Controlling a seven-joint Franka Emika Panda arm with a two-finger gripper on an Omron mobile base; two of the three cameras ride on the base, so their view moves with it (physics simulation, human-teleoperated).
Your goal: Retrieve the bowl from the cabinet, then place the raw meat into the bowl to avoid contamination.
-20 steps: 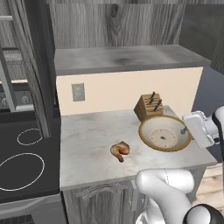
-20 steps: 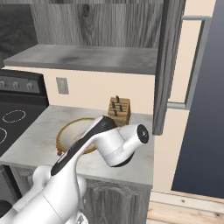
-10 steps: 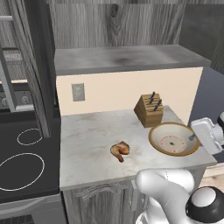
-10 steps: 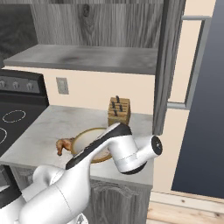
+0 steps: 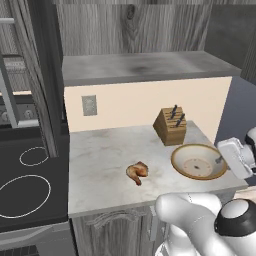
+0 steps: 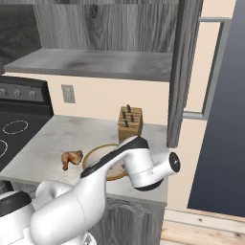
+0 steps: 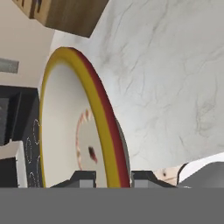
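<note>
**A:** Left base view first: where is the bowl [image 5: 198, 162] being seen, and how is it being held?

**B:** It is being seen on the marble counter [image 5: 100, 160], near the right front corner and just in front of the wooden knife block [image 5: 170, 126]. The gripper [image 5: 220, 160] is being kept at its right rim. In the hand view the rim of the bowl [image 7: 98, 113] is being pinched between the two finger tips [image 7: 83, 178], so the jaws are being closed on that rim and nothing else is being held.

**B:** It cannot be told whether the bowl is being rested fully on the counter or lifted a little.

**A:** And the raw meat?

**B:** The chicken drumstick [image 5: 137, 172] is being seen on the same counter, to the left of the bowl and apart from it. In the right base view it [image 6: 71, 158] is lying just beside the left rim of the bowl [image 6: 98, 152], clear of the arm.

**A:** So which way is the coming move being directed?

**B:** It is being judged that, once the rim is released, the claw is being sent across the bowl toward the left, because the meat is lying on the far side of the bowl from the gripper. The long axis of the drumstick is being seen running roughly back to front, a little slanted, so a grasp across its thin part is being suggested.
</note>
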